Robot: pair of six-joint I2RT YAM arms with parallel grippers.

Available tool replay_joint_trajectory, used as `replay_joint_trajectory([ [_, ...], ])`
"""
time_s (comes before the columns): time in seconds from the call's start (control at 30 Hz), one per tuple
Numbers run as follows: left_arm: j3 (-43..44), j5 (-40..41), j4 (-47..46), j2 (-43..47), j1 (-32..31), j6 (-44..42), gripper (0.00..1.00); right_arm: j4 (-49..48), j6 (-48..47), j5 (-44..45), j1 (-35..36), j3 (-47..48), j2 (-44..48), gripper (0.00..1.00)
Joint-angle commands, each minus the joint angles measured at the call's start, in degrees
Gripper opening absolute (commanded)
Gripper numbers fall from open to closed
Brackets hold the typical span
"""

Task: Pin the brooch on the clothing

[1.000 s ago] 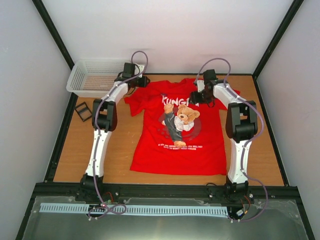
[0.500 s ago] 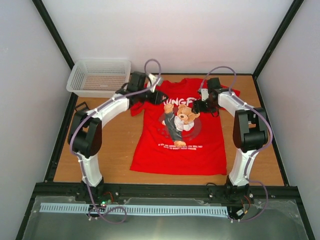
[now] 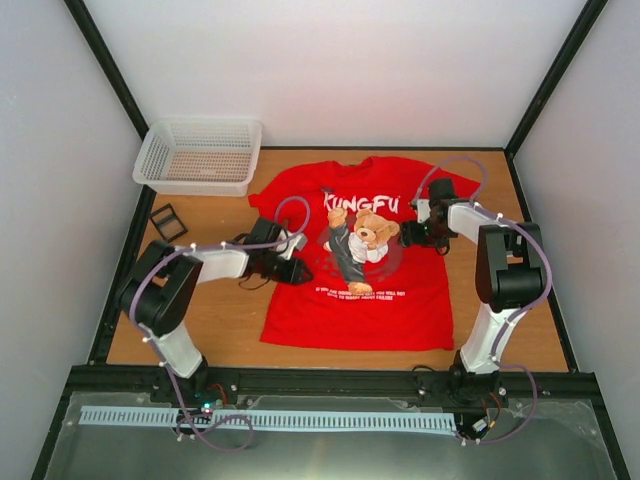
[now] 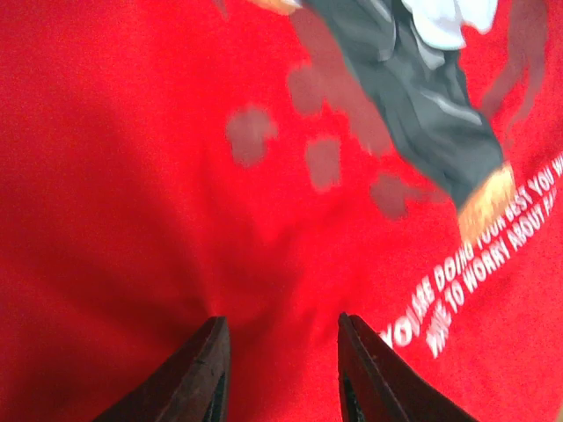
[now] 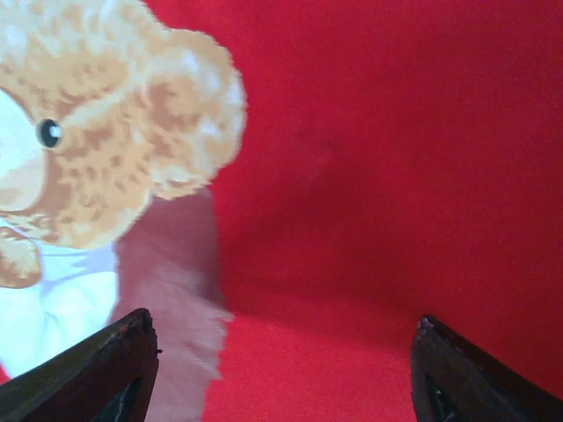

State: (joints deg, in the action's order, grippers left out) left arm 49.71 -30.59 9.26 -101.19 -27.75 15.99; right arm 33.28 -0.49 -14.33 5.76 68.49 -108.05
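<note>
**Overhead and wrist views of the pinning task.** The wooden table (image 3: 225, 320) carries the clothing (image 3: 350, 300), a red T-shirt spread flat and print side up in the middle of the board, its collar toward the far wall. A white mesh basket (image 3: 190, 183) stands in the far left corner, apart from the shirt. A small black frame-like object (image 3: 168, 222) lies near the table's left edge.

The left gripper (image 3: 298, 270) hangs low over the shirt's left flank, beside the printed bear (image 3: 362, 238). In its wrist view the fingers (image 4: 207, 369) stand partly apart with only red fabric between them, so we read it as released and empty. The right gripper (image 3: 408, 234) sits over the shirt on the bear's other side. Its fingers (image 5: 114, 360) are spread wide and hold nothing.

The brooch (image 3: 325, 190) is, we judge, the tiny dark speck on the fabric just left of the white lettering (image 3: 362, 205), though it is too small for us to be sure.

If we read it correctly, the pin already sits on the shirt and both grippers have let go, so the task is at or near its end. We cannot see whether the clasp is fastened. If the speck is something else, the brooch is out of sight and the pinning remains to be done.
</note>
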Motion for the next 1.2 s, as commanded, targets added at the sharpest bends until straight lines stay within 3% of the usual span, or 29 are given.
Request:
replay_joint_trajectory([
  [0.0, -9.98, 0.84, -5.42, 7.14, -0.29, 5.54, 0.36, -1.96, 0.09, 1.09, -2.74, -3.36, 0.25, 0.77],
  [0.23, -24.22, -0.64, -6.96, 18.99, -0.29, 10.19, 0.39, -0.52, 0.48, 1.61, -4.47, -4.7, 0.43, 0.77],
  [0.37, -20.9, -1.04, -2.94, 24.49, -0.29, 11.35, 0.44, 0.66, 0.13, 2.04, -4.6, -5.01, 2.39, 0.76],
  [0.5, -9.63, -0.08, 1.34, 25.64, -0.29, 11.29, 0.49, 2.82, -0.63, 0.78, -4.54, -0.14, 5.51, 0.76],
  [0.67, 8.53, 4.59, 0.92, 16.39, 0.37, 5.83, 0.59, 2.17, 0.53, -0.86, -4.02, 7.89, 4.58, 0.78],
  [0.8, 24.22, 7.32, 4.34, 3.62, 3.16, 2.37, 0.58, 1.6, -0.57, 1.71, -4.0, 14.5, 0.22, 0.81],
  [0.97, 37.92, 9.81, 6.33, -8.68, 4.89, -2.73, 0.57, 1.61, -1.28, 5.38, -4.16, 26.04, -7.7, 0.81],
  [1.17, 41.2, 10.24, 8.43, -15.29, 5.07, -5.61, 0.56, 5.5, -3.19, 7.37, -3.66, 41.4, -19.17, 0.76],
])
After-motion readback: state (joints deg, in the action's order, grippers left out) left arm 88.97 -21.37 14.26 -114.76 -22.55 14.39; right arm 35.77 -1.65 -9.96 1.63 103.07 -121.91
